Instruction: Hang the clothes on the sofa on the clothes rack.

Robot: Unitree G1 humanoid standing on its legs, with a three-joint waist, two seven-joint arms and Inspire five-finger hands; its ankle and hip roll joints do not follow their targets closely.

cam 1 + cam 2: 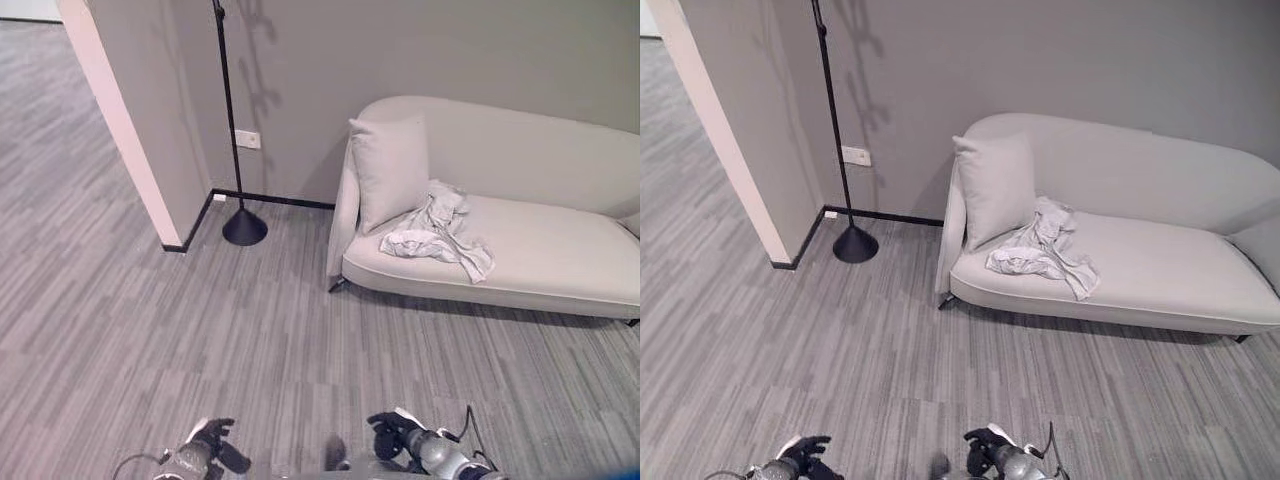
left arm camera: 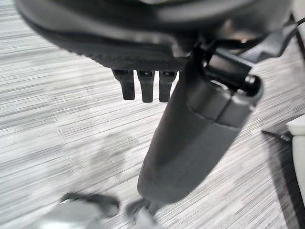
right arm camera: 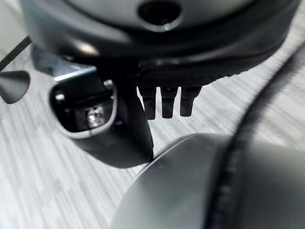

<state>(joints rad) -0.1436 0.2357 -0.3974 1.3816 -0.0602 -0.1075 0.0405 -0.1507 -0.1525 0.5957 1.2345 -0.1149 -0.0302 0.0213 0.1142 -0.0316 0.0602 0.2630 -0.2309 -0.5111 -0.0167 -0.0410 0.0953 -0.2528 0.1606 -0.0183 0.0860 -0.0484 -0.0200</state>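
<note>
Nearest the camera, the robot's two hands are hanging low at the bottom of the eye views, left hand (image 1: 208, 445) and right hand (image 1: 392, 432), both well apart from everything and grasping nothing; the wrist views are showing each hand's fingers (image 2: 144, 86) pointing down toward the carpet, relaxed and released. The crumpled light-grey garment (image 1: 437, 235) is lying on the seat of the pale sofa (image 1: 560, 255), just beside the cushion (image 1: 390, 170) at the sofa's end. The black clothes rack pole (image 1: 228, 100) is standing on its round base (image 1: 244, 228) in the wall corner, near that same sofa end. So the step in hand looks like the approach: the robot should probably be closing in on the cushion end and reaching for the bunched middle of the garment, not a trailing edge. The eye views are giving the whole layout; the wrist views are giving the finger state plus grey carpet (image 2: 57, 119).
</note>
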